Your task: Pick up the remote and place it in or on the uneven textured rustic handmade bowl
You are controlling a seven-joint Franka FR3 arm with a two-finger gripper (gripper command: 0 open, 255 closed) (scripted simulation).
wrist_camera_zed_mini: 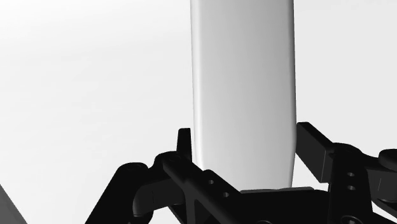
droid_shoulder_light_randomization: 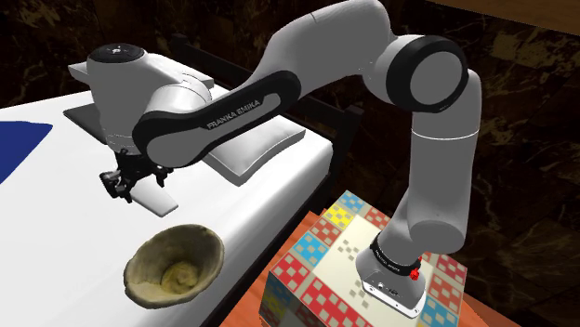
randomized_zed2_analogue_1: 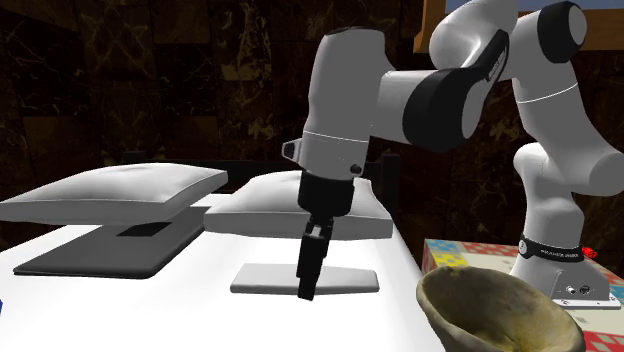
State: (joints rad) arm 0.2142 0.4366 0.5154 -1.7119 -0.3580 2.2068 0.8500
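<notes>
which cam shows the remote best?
Second exterior view: the remote lies flat with nearly its whole outline visible, and the gripper crosses its middle. In the shoulder view the gripper partly hides it, with one end poking out. The wrist view shows it close up, its far end cut off by the frame.

We're on the white bed (droid_shoulder_light_randomization: pixel 56 214), where the pale grey remote (randomized_zed2_analogue_1: pixel 265 278) lies flat on the sheet and the rough tan bowl (droid_shoulder_light_randomization: pixel 175 265) sits upright near it, close to the bed's edge. Further up, one white pillow (randomized_zed2_analogue_1: pixel 115 190) rests partly over a dark grey flat panel (randomized_zed2_analogue_1: pixel 95 255), with a second pillow (randomized_zed2_analogue_1: pixel 250 210) just beside it. A blue patch (droid_shoulder_light_randomization: pixel 19 149) shows on the bed at the shoulder view's left.
</notes>
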